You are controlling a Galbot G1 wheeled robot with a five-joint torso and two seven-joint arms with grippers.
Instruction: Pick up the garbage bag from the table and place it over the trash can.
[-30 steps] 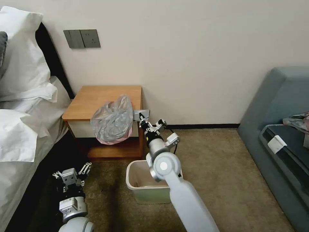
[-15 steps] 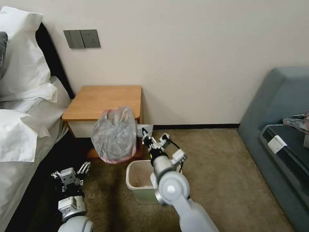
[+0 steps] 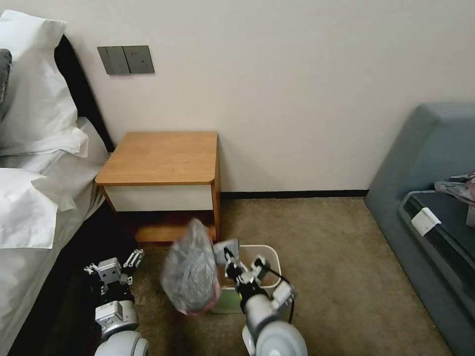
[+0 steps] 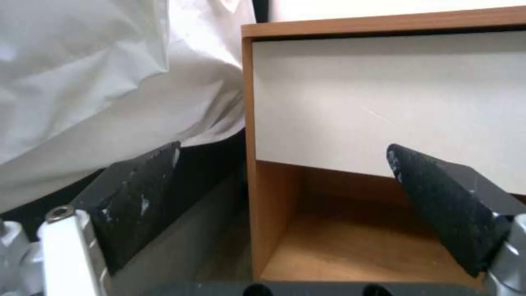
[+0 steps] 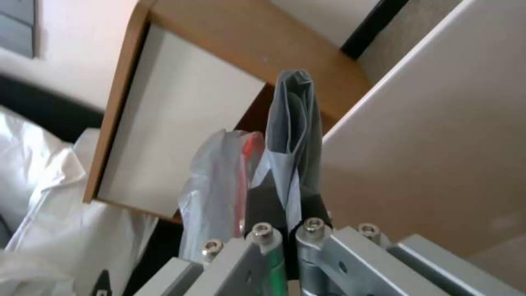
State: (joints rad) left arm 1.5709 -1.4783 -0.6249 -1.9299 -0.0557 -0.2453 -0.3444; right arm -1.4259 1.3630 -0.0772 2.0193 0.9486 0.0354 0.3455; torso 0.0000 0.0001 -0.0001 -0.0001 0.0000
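head view puts the right gripper (image 3: 225, 254) low over the near-left corner of the trash can (image 3: 269, 257), its fingers clamped on a folded edge of the garbage bag (image 3: 190, 272). the bag hangs off that pinch, clear of the table (image 3: 158, 158), bunched and dangling beside the can's left wall rather than over its mouth. the right wrist view shows the pinch: grey film squeezed flat between the closed fingers (image 5: 263, 201), the pink rim just beside them.

to do this step well, i judge the bag's mouth has to open and straddle the rim, so the pinched edge should travel across the opening, not drop straight in; a single-point hold on limp film will likely leave it collapsed.

the left gripper (image 3: 116, 269) sits parked low on the left, fingers spread wide with nothing between them, facing the table's drawer front (image 4: 384, 98) and shelf. the bed (image 3: 34, 198) lies to the left and the sofa (image 3: 430, 163) to the right, both well apart. the table's corner stands near the can, crowding a swing from that side.
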